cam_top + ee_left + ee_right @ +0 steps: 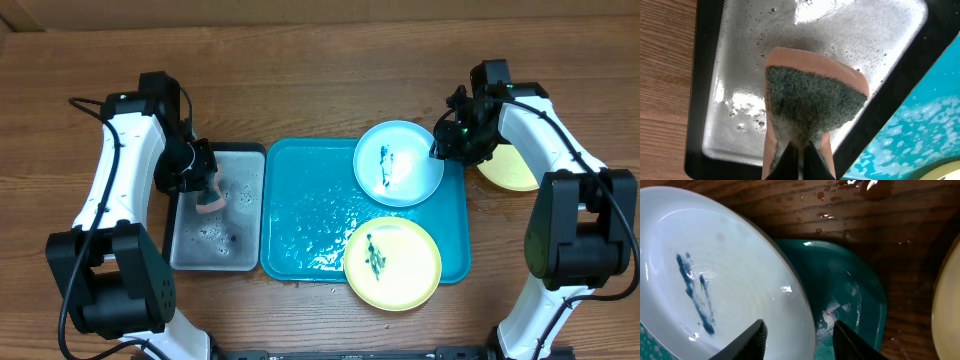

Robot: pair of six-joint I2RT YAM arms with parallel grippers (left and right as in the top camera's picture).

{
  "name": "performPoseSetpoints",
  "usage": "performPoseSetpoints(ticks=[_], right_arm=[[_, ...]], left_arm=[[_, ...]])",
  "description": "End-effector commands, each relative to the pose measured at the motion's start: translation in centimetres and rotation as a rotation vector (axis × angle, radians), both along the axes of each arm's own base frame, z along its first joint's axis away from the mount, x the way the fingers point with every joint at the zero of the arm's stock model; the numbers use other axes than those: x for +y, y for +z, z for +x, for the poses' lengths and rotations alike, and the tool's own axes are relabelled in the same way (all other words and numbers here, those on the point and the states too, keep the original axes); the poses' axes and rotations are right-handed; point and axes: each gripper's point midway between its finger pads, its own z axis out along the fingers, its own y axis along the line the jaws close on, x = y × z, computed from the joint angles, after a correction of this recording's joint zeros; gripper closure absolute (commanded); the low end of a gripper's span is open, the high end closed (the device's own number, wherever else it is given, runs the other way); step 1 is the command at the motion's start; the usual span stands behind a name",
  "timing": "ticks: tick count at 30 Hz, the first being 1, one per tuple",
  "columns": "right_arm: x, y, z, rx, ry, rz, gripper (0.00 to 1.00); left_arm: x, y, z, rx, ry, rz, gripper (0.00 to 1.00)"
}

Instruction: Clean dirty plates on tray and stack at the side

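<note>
A light blue plate with dark smears lies at the far right corner of the turquoise tray. My right gripper is open, its jaws astride the plate's right rim, one finger over the plate and the other over the tray. A smeared yellow-green plate sits at the tray's near right. Another yellow-green plate rests on the table right of the tray. My left gripper is shut on an orange sponge with a green scouring face.
A grey metal tray with a black rim and soapy water lies left of the turquoise tray, under the sponge. The turquoise tray's floor is wet and foamy. Water drops lie on the wooden table behind the tray.
</note>
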Motion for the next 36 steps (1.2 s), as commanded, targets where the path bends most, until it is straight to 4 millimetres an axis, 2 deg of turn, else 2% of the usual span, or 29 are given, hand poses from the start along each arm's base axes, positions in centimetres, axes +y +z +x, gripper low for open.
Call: performPoseSetpoints(ticks=[1, 3, 6, 9, 14, 19, 25, 33, 36], right_arm=[[-0.5, -1.1, 0.0, 0.012, -0.002, -0.018, 0.56], [-0.4, -2.8, -0.6, 0.045, -0.019, -0.013, 0.59], [-0.4, -4.1, -1.2, 0.072, -0.018, -0.011, 0.68], [0.0, -4.1, -1.2, 0.074, -0.016, 0.01, 0.75], [0.6, -3.9, -1.3, 0.075, -0.01, 0.043, 0.96], [1.8, -3.8, -1.5, 0.078, 0.011, 0.058, 0.96], [4.5, -2.7, -1.8, 0.079, 0.066, 0.085, 0.96], [10.0, 1.2, -2.3, 0.014, 0.13, 0.096, 0.96], [12.0, 1.6, -2.7, 0.008, 0.132, 0.102, 0.96]], left_arm=[[-0.6, 0.4, -0.1, -0.014, -0.036, -0.007, 0.96], [-0.6, 0.4, -0.1, -0.013, -0.035, -0.008, 0.96], [-0.6, 0.3, -0.1, -0.012, -0.036, -0.007, 0.96], [-0.6, 0.4, -0.1, -0.013, -0.035, -0.007, 0.96], [-0.6, 0.4, -0.1, -0.014, -0.035, -0.007, 0.96], [-0.6, 0.3, -0.1, -0.012, -0.036, -0.008, 0.96], [-0.6, 0.4, -0.1, -0.013, -0.036, -0.008, 0.96], [-1.0, 0.4, 0.2, -0.024, -0.046, -0.01, 0.96], [-1.3, 0.4, 0.4, -0.032, -0.057, -0.009, 0.96]])
